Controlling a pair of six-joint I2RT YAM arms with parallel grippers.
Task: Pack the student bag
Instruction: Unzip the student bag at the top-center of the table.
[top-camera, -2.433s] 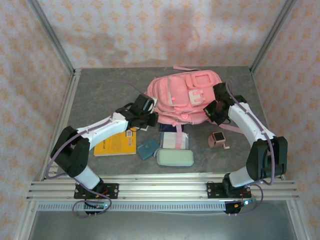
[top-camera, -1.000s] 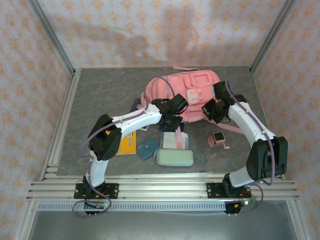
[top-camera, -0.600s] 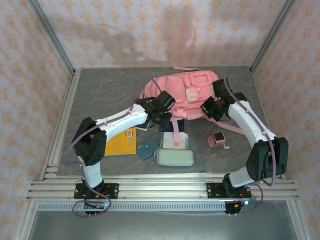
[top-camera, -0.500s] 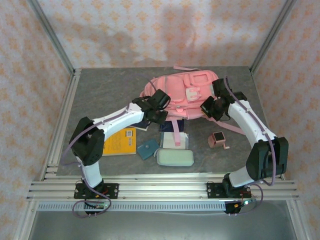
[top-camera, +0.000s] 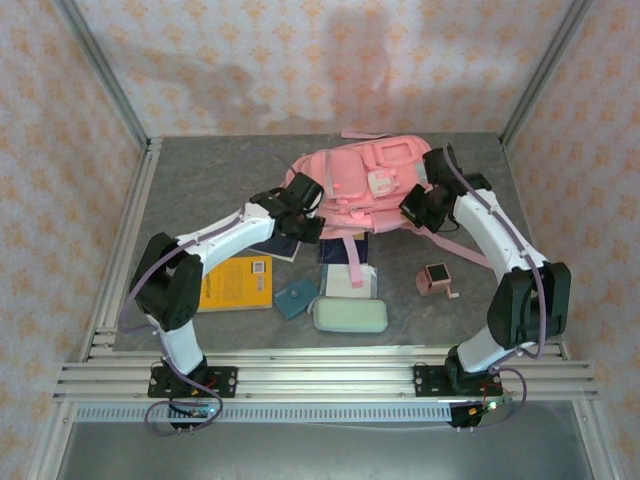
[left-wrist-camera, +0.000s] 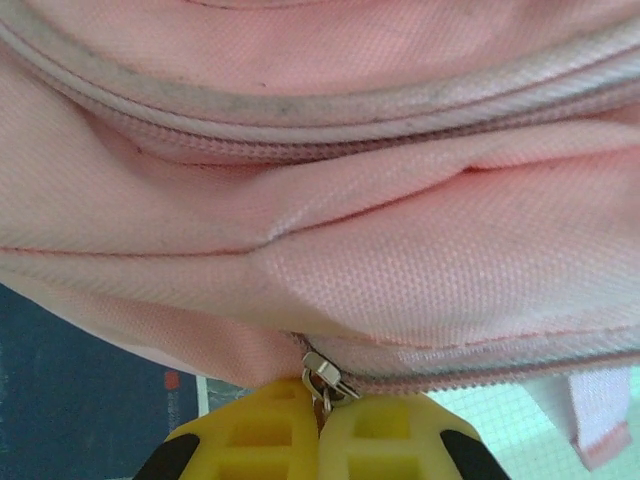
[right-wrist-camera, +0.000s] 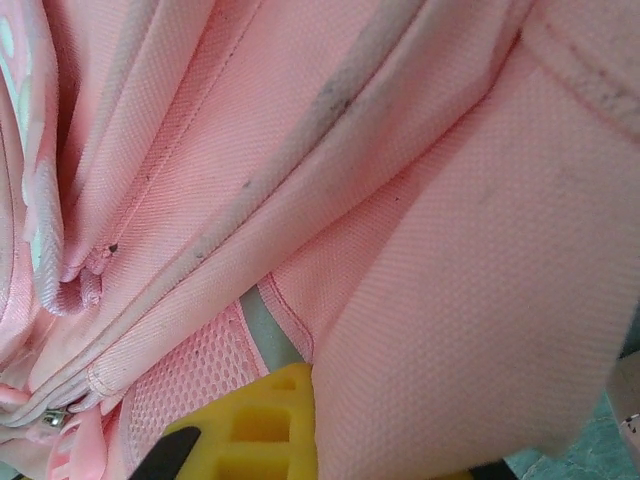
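Sliding leftward over the last second, the left gripper (top-camera: 303, 210) now sits at the near left corner of the student bag (top-camera: 365, 178); earlier it was at the middle of the bag's near edge. The bag lies at the back middle of the table (top-camera: 200, 180) and looks about as wide as it did. The right gripper (top-camera: 420, 210) has hardly shifted on the bag's right side.

From a bent elbow low on the left, the left arm reaches diagonally up to the bag. Seen from the left wrist, its yellow fingertips (left-wrist-camera: 270, 440) press together, pinching the metal zipper pull (left-wrist-camera: 320, 372).

From an elbow near the right edge, the right arm leans inward. Seen from the right wrist, one yellow finger (right-wrist-camera: 265, 425) lies against pink cloth and a fold covers the other side, so I cannot tell whether it grips.

A yellow book (top-camera: 235, 283) and a mint case (top-camera: 350, 315) lie nearer the arms.
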